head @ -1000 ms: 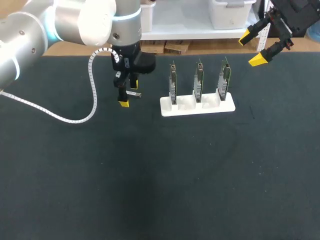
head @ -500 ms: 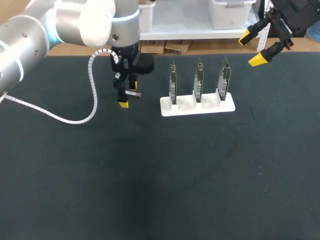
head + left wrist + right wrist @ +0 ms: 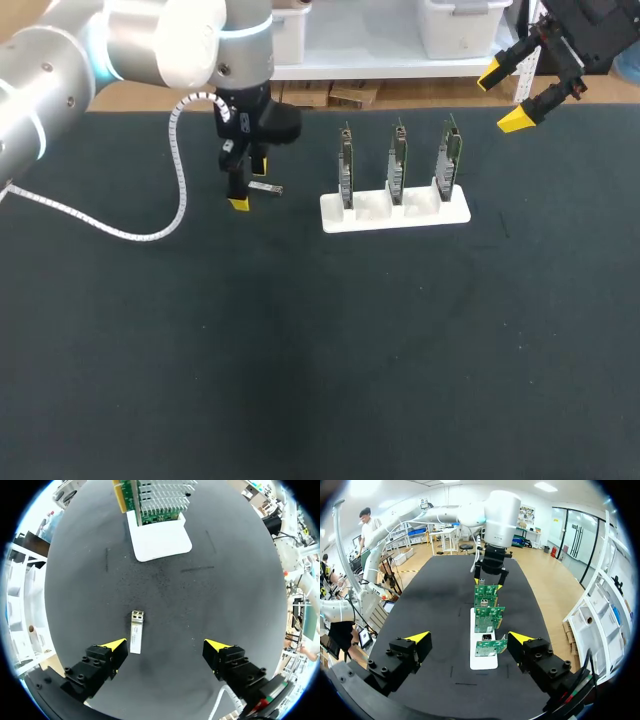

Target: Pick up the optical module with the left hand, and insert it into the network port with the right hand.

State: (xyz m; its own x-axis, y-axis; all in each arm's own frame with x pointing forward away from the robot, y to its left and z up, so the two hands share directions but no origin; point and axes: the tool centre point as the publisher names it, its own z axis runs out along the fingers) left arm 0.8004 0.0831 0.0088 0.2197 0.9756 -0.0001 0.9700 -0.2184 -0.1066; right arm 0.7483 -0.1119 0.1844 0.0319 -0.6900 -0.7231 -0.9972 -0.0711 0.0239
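- Head view: the left gripper (image 3: 247,186) points straight down over the optical module (image 3: 266,187) lying on the table (image 3: 300,350). The right gripper (image 3: 507,96) is raised and tilted at the far edge.
- Left wrist view: the left gripper (image 3: 167,647) has its fingers spread, with the optical module (image 3: 136,632) lying flat between them, just beside one tip.
- Right wrist view: the right gripper (image 3: 469,637) is wide apart, facing the network cards (image 3: 485,620).

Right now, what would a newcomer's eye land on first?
The white stand holding three green cards upright, at the far middle of the table. Left of it, the open left gripper hangs over the small silver module, which lies flat just inside one finger. The right gripper, open too, sits high at the far right corner.
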